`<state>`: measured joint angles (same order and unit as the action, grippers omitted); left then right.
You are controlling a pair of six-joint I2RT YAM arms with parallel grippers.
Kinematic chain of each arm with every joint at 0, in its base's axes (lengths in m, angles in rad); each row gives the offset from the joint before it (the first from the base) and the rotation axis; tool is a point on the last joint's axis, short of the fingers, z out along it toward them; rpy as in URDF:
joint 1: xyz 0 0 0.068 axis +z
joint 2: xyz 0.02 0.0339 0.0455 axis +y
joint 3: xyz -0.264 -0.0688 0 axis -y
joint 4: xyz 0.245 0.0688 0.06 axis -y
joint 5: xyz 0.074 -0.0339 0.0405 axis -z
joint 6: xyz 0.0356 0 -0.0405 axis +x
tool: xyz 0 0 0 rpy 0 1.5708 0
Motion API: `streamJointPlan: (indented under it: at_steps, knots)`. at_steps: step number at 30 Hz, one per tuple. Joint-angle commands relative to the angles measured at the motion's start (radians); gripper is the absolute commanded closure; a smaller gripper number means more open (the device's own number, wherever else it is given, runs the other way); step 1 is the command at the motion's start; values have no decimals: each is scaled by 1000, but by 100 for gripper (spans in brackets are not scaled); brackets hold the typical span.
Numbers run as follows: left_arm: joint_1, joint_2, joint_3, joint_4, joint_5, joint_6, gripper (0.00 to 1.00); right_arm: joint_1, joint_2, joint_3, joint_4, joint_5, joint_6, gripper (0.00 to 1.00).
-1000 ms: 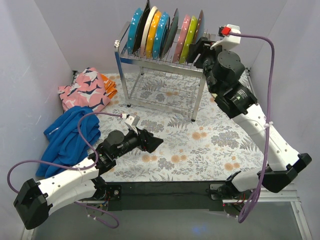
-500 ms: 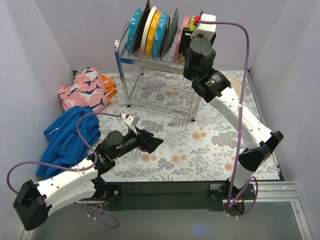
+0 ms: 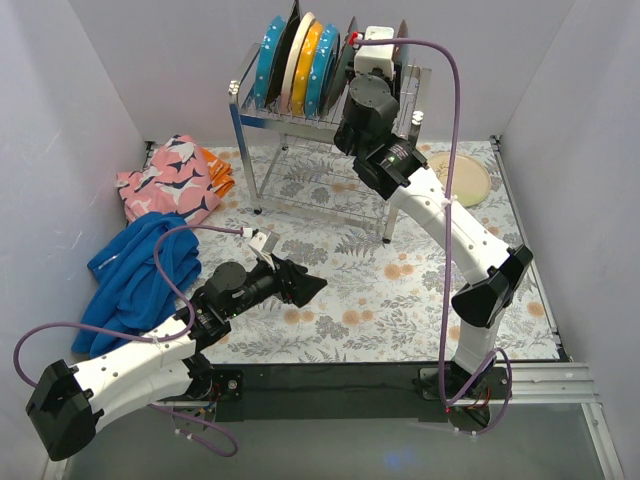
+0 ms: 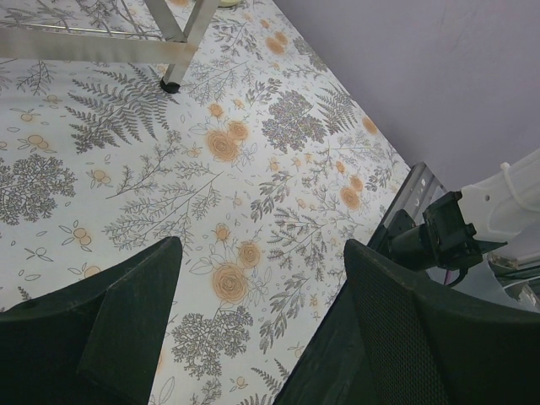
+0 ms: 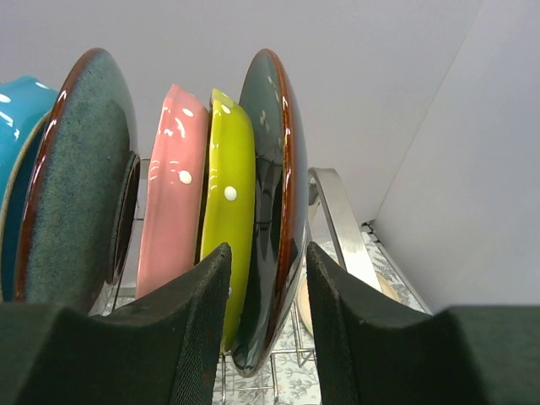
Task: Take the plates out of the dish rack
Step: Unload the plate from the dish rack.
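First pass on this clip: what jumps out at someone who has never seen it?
A row of bright plates stands on edge atop the tall wire rack at the back of the table. The right gripper is up there, straddling the dark plate at the row's right end. Crumpled clothes lie heaped on the left.

From above, your right arm [image 3: 440, 215] hid the right gripper [image 5: 268, 253], pink plate [image 5: 173, 194] and lime plate [image 5: 229, 211]; the teal plate [image 5: 15, 169] was cropped in the right wrist view.
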<state>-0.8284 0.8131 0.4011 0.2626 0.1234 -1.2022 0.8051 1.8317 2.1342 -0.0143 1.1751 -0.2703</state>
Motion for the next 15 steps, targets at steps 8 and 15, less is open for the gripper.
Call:
streamJointPlan:
  at_steps: [8,15]
  knots:
    - [-5,-17,1,4,12,0,24,5,-2,58,105,113,-132,49]
    - [-5,-29,-5,6,2,0,24,-17,-8,-28,119,123,-70,48]
